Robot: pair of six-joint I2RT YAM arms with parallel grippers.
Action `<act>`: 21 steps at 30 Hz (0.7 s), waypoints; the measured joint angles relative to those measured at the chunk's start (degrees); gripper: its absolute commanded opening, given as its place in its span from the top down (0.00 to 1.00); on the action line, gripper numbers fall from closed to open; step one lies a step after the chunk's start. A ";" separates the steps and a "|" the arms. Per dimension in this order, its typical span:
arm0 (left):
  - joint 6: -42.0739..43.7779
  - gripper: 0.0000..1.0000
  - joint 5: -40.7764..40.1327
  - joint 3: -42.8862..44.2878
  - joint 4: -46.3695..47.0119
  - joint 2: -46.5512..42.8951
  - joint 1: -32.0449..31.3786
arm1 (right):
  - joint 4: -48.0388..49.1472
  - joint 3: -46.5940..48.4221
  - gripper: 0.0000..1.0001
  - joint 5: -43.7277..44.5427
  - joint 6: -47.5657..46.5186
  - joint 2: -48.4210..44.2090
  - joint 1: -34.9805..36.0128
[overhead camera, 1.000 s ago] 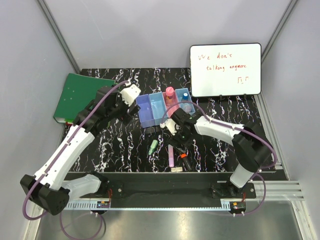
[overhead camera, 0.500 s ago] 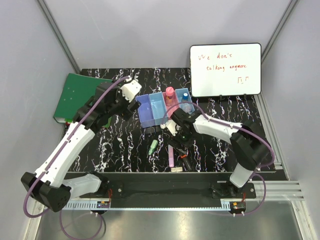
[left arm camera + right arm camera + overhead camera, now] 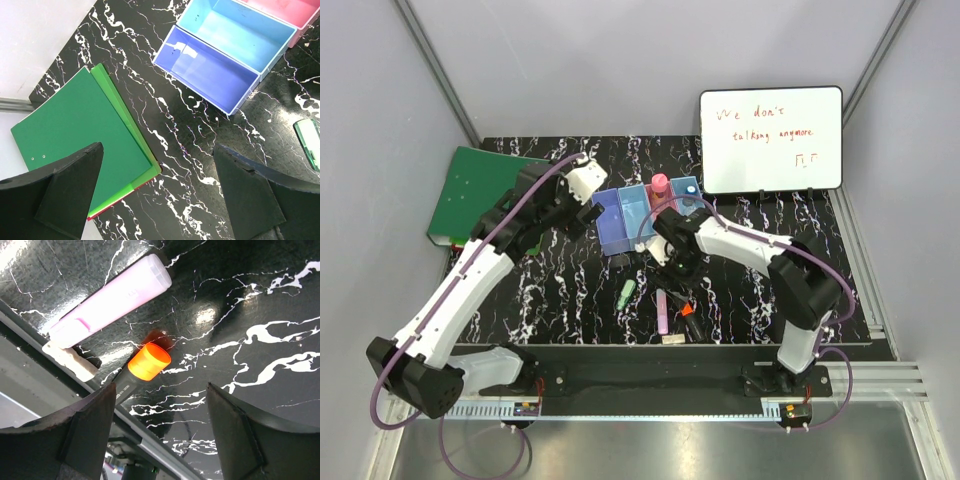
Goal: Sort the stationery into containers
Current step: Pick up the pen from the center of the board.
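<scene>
Right gripper (image 3: 160, 400) spread, nothing in it. We see the marker (image 3: 149, 361) just past the fingertips, orange cap nearer the left finger. Pink highlighter (image 3: 112, 300) lies beyond it, eraser (image 3: 70, 360) to its left at the table edge. Left gripper (image 3: 157, 165) also spread, over the table (image 3: 190, 150): binder (image 3: 80, 145) to one side, bins (image 3: 210, 75) ahead, green highlighter (image 3: 309, 140) at frame edge

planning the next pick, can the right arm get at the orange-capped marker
Probably yes: the right gripper hangs open above the orange-capped marker, with nothing between them. The pink highlighter lies close beside its cap.
</scene>
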 measured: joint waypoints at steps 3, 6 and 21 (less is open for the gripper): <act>0.17 0.01 0.00 0.02 0.04 0.00 0.00 | -2.08 2.43 0.21 -0.50 0.02 2.12 0.00; 0.15 0.01 0.00 0.02 0.13 -0.02 0.00 | -2.80 3.69 0.21 -1.49 0.00 3.15 0.00; -0.52 0.01 0.02 1.97 1.14 -0.74 0.00 | 5.11 -0.92 0.16 0.72 4.63 2.49 -0.02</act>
